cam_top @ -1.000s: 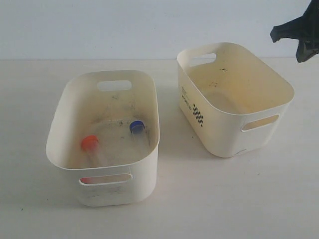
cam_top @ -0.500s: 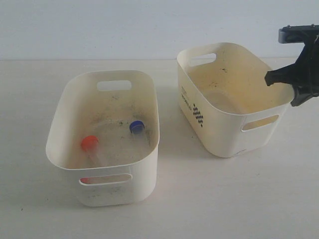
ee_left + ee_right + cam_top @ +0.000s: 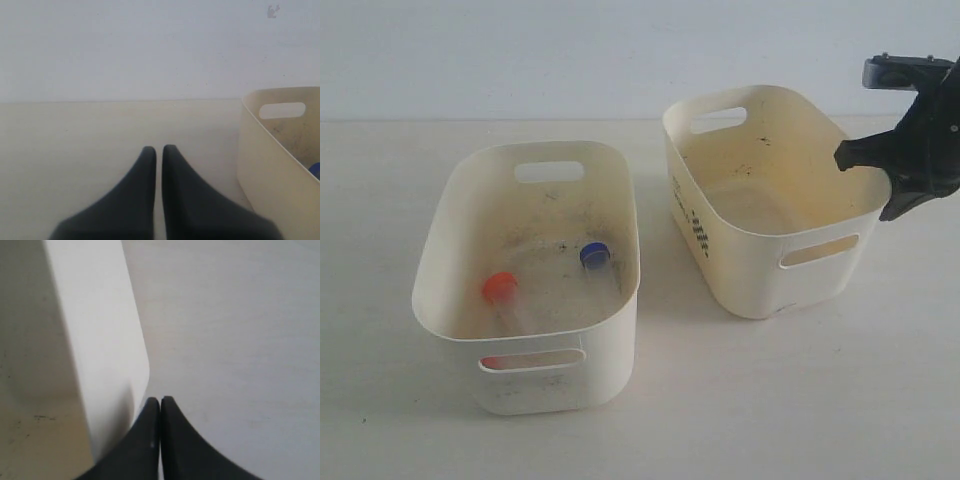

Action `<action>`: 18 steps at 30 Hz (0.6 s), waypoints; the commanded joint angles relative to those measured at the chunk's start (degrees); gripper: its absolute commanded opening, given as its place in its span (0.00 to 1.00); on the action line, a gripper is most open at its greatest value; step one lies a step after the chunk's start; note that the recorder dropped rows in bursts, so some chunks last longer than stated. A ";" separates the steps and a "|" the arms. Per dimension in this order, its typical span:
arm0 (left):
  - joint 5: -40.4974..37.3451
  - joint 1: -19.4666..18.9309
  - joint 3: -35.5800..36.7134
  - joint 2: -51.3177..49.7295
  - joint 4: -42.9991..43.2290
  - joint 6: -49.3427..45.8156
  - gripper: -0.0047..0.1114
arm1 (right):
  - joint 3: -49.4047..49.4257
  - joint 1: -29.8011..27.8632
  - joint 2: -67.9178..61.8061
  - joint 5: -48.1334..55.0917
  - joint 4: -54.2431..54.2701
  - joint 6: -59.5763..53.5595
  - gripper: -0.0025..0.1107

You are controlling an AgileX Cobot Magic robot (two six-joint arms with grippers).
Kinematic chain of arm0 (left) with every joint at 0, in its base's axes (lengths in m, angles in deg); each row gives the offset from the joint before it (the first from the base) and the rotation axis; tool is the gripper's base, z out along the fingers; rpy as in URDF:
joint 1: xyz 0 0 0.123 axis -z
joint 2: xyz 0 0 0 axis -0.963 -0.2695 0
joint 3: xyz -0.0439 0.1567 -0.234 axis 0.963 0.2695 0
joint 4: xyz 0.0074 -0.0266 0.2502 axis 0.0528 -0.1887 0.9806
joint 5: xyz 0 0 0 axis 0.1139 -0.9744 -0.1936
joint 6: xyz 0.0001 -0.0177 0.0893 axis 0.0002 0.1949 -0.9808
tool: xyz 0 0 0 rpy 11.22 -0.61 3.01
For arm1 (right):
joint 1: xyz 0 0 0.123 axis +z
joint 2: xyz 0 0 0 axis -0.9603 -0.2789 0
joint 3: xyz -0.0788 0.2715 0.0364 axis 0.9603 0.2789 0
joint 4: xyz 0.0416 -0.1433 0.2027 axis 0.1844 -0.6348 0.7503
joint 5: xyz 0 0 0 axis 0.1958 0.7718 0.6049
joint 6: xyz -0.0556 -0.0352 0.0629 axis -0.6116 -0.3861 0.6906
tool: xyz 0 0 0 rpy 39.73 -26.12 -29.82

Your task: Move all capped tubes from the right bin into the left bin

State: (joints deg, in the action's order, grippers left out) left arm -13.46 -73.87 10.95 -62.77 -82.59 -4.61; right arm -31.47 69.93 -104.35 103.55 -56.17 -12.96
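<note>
Not surely finished: right bin (image 3: pixel 750 270) looks empty, capped tubes (image 3: pixel 500 288) in left bin (image 3: pixel 535 385).
Right gripper (image 3: pixel 842 155), clenched empty, sits at its rim, frame right; left gripper (image 3: pixel 159 149) clenched too. Next: open the right gripper.

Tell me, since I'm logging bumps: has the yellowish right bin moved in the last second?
Yes. The right bin has slid and turned toward the left bin, narrowing the gap between them.

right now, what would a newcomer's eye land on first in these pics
Two bright spots come first: an orange-red cap and a blue cap on clear tubes lying in the scuffed left bin. Next is the black right gripper, shut, at the right-hand rim of the yellower right bin, where no tubes show.
</note>
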 commanded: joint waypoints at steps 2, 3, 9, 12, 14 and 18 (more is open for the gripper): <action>0.55 0.06 -0.22 -0.20 -0.13 0.23 0.08 | 0.38 -0.11 0.16 3.40 1.91 -0.78 0.02; 0.55 0.06 -0.22 -0.20 -0.13 0.23 0.08 | 0.38 -0.11 0.16 3.84 2.43 -0.88 0.02; 0.55 0.06 -0.22 -0.20 -0.13 0.23 0.08 | 0.38 -0.11 0.16 7.92 6.65 -4.10 0.02; 0.55 0.06 -0.22 -0.20 -0.13 0.23 0.08 | 0.38 -0.11 0.16 8.41 8.66 -4.93 0.02; 0.55 0.06 -0.22 -0.20 -0.13 0.23 0.08 | 0.38 -0.11 0.26 10.15 12.24 -7.63 0.02; 0.55 0.06 -0.22 -0.20 -0.13 0.23 0.08 | 0.38 -0.11 1.32 12.76 12.67 -8.99 0.02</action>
State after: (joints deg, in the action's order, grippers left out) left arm -13.46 -73.87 10.95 -62.77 -82.59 -4.61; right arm -31.47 69.93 -104.35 115.38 -44.06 -20.92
